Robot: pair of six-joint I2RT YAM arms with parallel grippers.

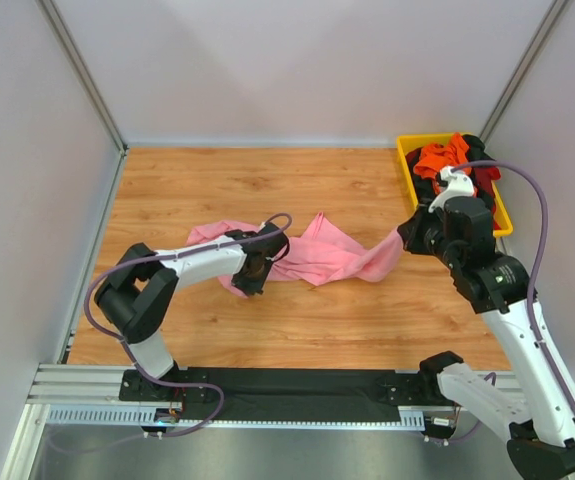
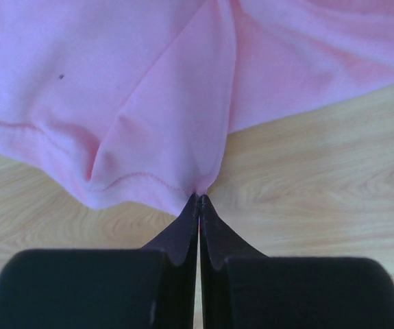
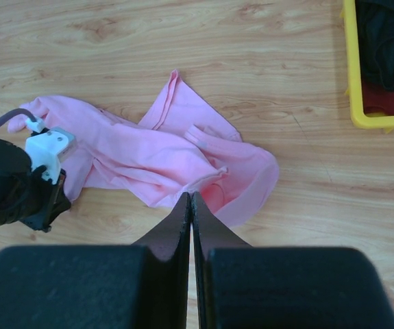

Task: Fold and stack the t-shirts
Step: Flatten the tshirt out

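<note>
A light pink t-shirt point(image 1: 322, 255) lies crumpled and stretched across the middle of the wooden table. My left gripper point(image 1: 250, 272) is at its left end, jaws shut on the stitched hem point(image 2: 149, 181), the cloth pinched right at the tips point(image 2: 199, 197). My right gripper point(image 1: 405, 235) is shut on the shirt's right end, which rises off the table to it. In the right wrist view the pink t-shirt point(image 3: 162, 157) runs from the closed tips point(image 3: 192, 195) out toward the left. Orange point(image 1: 443, 156), red and black t-shirts lie heaped in the bin.
A yellow plastic bin point(image 1: 404, 152) stands at the back right against the wall; its rim point(image 3: 353, 68) shows in the right wrist view. White walls close in the table on three sides. My left arm point(image 3: 11, 188) sits low over the table's left half.
</note>
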